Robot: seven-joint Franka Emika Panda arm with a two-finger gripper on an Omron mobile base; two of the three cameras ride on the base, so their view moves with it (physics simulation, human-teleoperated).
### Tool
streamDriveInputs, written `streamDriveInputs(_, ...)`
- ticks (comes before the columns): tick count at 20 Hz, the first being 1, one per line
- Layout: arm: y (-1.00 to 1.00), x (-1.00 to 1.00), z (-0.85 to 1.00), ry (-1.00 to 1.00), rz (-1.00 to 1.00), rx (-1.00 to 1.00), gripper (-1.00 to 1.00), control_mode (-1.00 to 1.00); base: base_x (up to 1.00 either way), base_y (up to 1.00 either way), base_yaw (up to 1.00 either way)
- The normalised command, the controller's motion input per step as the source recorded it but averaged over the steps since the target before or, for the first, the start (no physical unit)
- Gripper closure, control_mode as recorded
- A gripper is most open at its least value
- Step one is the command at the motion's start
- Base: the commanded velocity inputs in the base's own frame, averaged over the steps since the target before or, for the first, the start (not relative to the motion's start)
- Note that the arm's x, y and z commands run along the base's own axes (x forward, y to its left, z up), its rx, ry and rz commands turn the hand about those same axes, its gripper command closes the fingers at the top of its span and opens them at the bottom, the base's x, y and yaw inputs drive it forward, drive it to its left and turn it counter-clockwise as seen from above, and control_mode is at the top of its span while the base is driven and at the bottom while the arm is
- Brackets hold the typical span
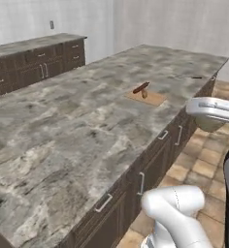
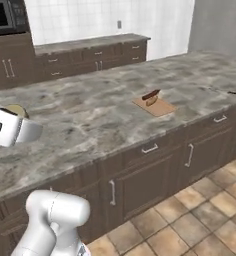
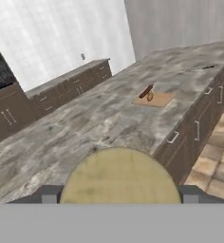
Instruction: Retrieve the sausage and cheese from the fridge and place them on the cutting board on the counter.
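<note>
- With the sausage (image 1: 141, 87) already lying on the cutting board (image 1: 153, 99) toward the near counter edge, half done.
- Cheese (image 3: 121, 176) clamped between the gripper (image 3: 116, 198) jaws, well short of the board.
- Remaining: carry over, set down beside the sausage.

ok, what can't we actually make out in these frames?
- Hand view: the lower part of the cheese is hidden behind the grey gripper body. The fingertips barely peek out beside it, so the contact is hidden.
- Small tan item beside the sausage on the cutting board: too small in every view to identify.
- Thin dark mark at the far end of the counter: too small.
</note>
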Motion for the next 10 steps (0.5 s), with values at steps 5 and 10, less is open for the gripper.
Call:
streamDriveInputs(5,0.0,0.0,0.0,0.0,0.0,0.0,1.0,1.0,-0.32,-0.64,0.82)
streamDriveInputs(10,0.0,0.0,0.0,0.0,0.0,0.0,1.0,1.0,-0.16,-0.99,0.43)
